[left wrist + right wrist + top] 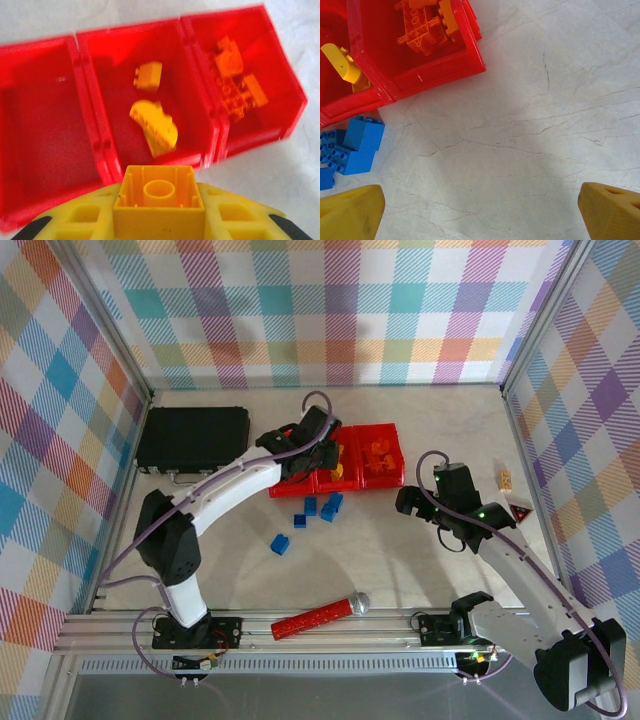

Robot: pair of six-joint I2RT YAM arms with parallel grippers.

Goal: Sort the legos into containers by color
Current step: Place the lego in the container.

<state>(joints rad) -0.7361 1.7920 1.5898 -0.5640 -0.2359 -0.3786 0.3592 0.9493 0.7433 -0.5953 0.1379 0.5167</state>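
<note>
The containers (95, 125) are three red bins in a row. In the left wrist view the left bin holds nothing, the middle one holds three yellow legos (156, 127), and the right one holds orange legos (235, 75). My left gripper (160, 212) is shut on a yellow lego (160, 197), upside down, just above the near edge of the middle bin. From above, the left gripper (305, 455) hangs over the containers (385, 483). Several blue legos (331, 506) lie on the table in front of the bins. My right gripper (480, 215) is open over bare table, right of the blue legos (355, 150).
A flat black case (192, 437) lies at the back left. A long red stick with a silver tip (318, 616) rests near the front rail. A small tan block (506, 479) and a red triangular piece (520, 513) sit by the right wall.
</note>
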